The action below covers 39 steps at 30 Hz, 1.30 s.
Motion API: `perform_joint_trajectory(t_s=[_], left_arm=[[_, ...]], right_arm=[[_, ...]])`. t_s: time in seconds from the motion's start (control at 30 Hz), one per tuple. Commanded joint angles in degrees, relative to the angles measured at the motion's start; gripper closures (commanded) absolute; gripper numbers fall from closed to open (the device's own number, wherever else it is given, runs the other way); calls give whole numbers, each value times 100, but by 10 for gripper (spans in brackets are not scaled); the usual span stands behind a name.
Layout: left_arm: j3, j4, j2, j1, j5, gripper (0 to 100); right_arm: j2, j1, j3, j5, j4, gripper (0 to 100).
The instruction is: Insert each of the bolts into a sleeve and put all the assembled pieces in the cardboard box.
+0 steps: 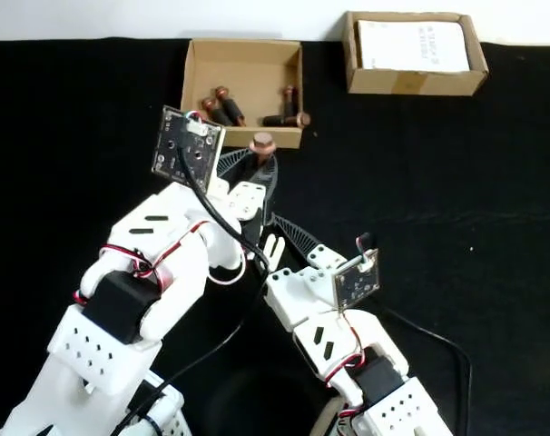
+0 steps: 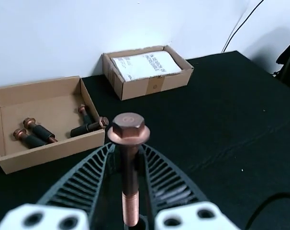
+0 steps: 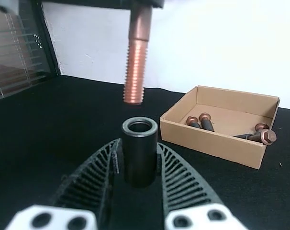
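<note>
L end effector (image 2: 127, 149) w/ bolt (image 2: 128, 130) above sleeve (image 3: 140, 155) in R end effector (image 3: 139, 144).

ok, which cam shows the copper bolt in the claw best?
Left wrist view: the copper-coloured hex-head metal bolt sits gripped in the left claw, head to threaded tip in sight. The right wrist view gives its threaded end above the black cylindrical sleeve; the high view, its head.
</note>
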Motion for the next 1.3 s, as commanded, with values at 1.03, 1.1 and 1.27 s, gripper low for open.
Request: perform_joint_trajectory(t_s=[1.03,1.1,1.27], left_arm=[[505,-70,-31,198,-369,990],[497,-62,-31,119,-369,990],[312,571,-31,57,-369,989]], right_arm=[[-92,-40,655,-53,-110,990],[-92,-40,655,-53,-110,990],[-92,-40,620,-53,-110,990]])
